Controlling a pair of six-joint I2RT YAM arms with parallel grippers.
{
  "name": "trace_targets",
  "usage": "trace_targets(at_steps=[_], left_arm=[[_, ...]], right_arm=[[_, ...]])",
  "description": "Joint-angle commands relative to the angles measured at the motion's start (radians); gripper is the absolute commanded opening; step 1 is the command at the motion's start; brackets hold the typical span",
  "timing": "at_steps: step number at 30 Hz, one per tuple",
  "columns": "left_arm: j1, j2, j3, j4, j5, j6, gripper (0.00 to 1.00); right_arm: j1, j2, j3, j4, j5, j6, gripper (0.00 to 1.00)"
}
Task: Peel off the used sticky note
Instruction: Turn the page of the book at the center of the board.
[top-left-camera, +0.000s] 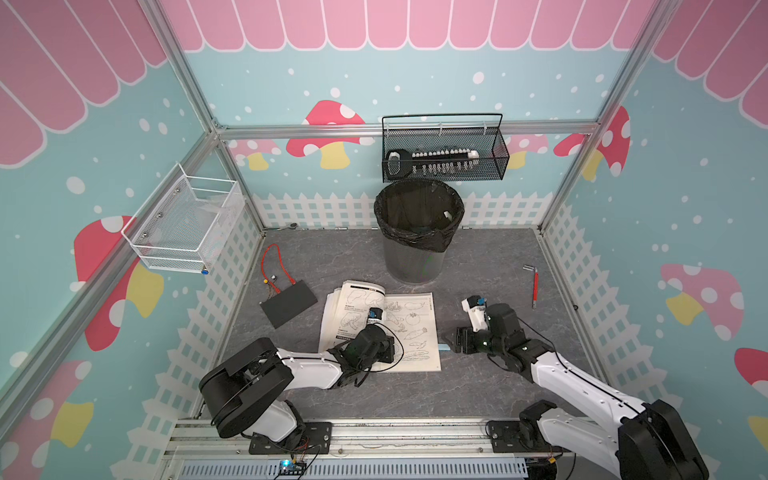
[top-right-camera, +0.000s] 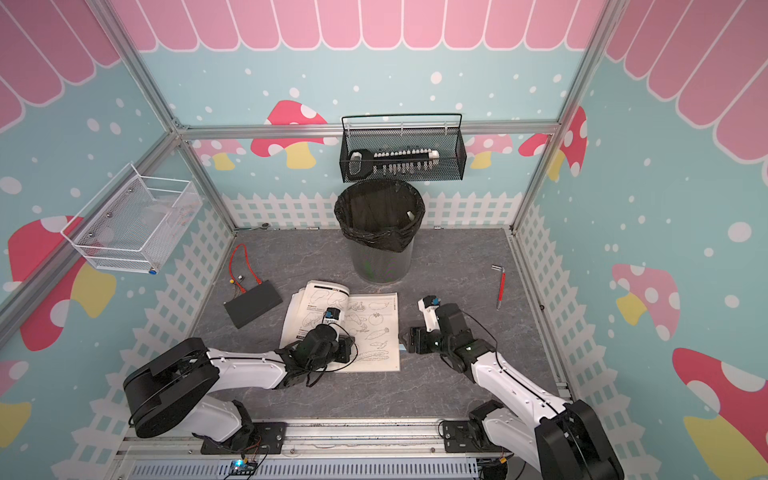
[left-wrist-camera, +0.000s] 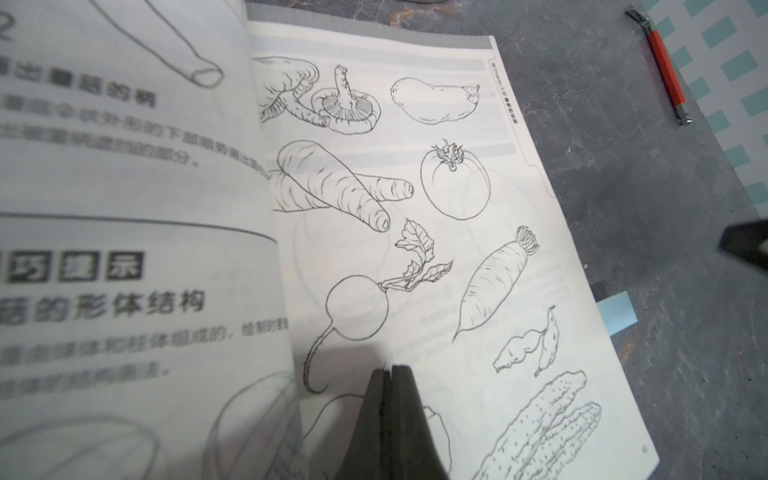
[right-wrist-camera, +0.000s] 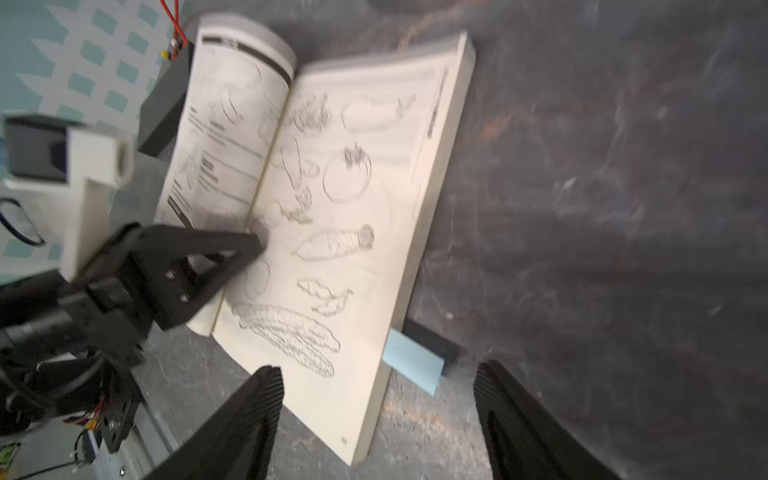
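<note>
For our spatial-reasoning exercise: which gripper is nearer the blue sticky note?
Right. The right gripper faces the blue sticky note at the book's edge; the left gripper is over the open page, farther off.

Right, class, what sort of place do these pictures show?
Probably a robot test cell dressed as a playroom: an aluminium frame carries mushroom wallpaper, a left arm and right arm are mounted on a rail, and an open book and bin sit like staged props.
</note>
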Motion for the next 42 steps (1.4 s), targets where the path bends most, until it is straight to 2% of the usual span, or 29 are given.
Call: trace_targets(at_steps=[1,12,30,42], left_arm=[[0.007,-0.049,-0.015,-0.068,-0.045,-0.013,0.0],[0.007,-0.226,-0.027,-0.172,-0.114,-0.007,0.0],[0.007,-0.301,-0.124,-0.205,-0.163,-0.058,0.0],[0.008,-0.253,-0.154,-0.207,-0.174,-0.096,0.0]], right_arm=[[0.031,-0.041,-0.029,0.179,-0.057,0.082,0.78],[0.124,0.082,-0.072,0.291,-0.027,0.106,0.78],[0.162,0.264,-0.001,0.358,0.0,0.098,0.78],[0.181,0.272,0.023,0.337,0.006,0.097,0.78]])
